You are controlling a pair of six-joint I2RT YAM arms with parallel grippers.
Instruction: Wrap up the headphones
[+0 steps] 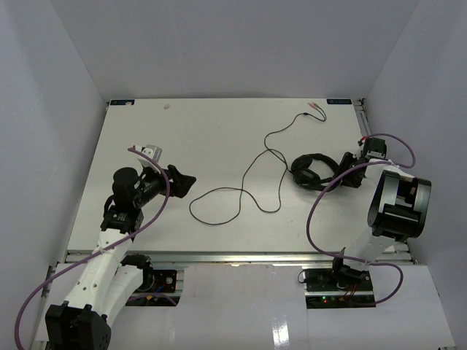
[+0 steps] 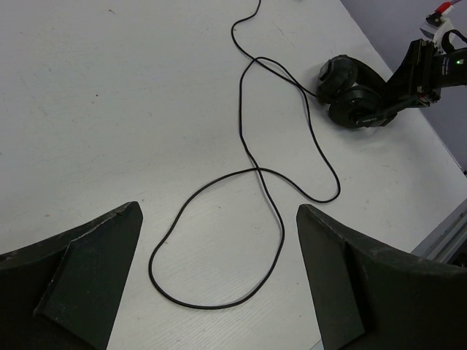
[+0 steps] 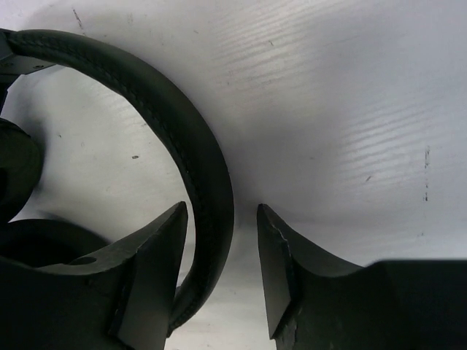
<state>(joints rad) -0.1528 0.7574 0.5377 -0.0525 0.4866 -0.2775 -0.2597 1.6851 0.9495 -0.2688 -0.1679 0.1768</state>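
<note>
The black headphones (image 1: 312, 171) lie at the right of the table, earcups together. Their thin black cable (image 1: 241, 191) runs left in loose loops and back up to the pink and green plugs (image 1: 315, 109) at the far edge. My right gripper (image 1: 343, 175) is open, its jaws either side of the padded headband (image 3: 197, 146), with a gap on the right side. My left gripper (image 1: 181, 181) is open and empty, left of the cable's nearest loop (image 2: 219, 292). The headphones also show in the left wrist view (image 2: 354, 95).
White table with grey walls on three sides. An aluminium rail (image 1: 241, 257) runs along the near edge. Purple arm cables (image 1: 317, 211) hang by the right arm. The table's right edge (image 2: 438, 233) lies close to the headphones.
</note>
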